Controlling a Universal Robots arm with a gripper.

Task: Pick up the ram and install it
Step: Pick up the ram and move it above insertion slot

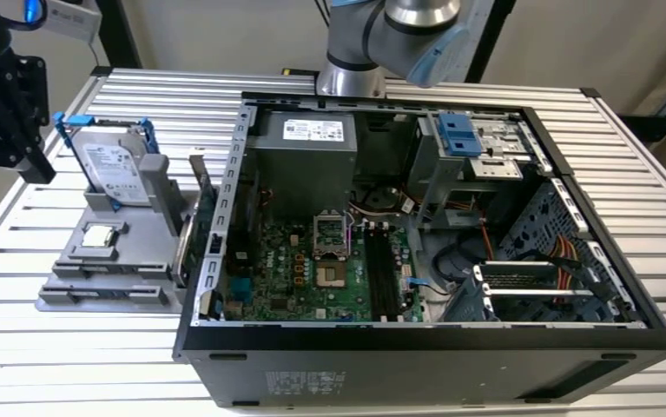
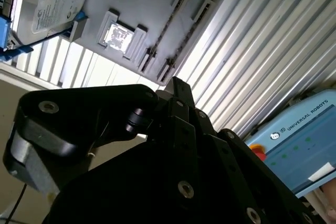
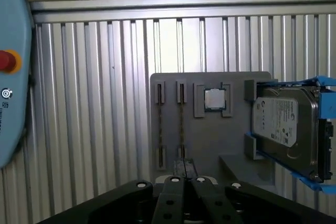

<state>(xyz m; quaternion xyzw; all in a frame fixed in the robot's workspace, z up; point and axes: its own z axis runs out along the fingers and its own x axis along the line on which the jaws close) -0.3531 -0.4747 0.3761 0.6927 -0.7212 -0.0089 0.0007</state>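
The ram (image 3: pixel 181 124) shows as two thin dark strips standing on edge in the parallel slots of a grey holder (image 3: pixel 210 140), beside the small silver CPU chip (image 3: pixel 214 98). The second wrist view shows the same ram strips (image 2: pixel 169 27) in the holder. My gripper (image 3: pixel 185 181) hangs well above the holder, apart from it, with its black fingers drawn together and nothing between them. In the exterior view the gripper (image 1: pixel 34 165) is at the far left, high over the table edge beside the holder (image 1: pixel 107 261).
An open computer case (image 1: pixel 425 339) lies on the slatted table, its motherboard (image 1: pixel 309 269) exposed with black memory slots (image 1: pixel 381 278). A silver hard drive (image 3: pixel 286 124) in a blue frame stands on the holder. A blue pendant (image 3: pixel 10 77) lies nearby.
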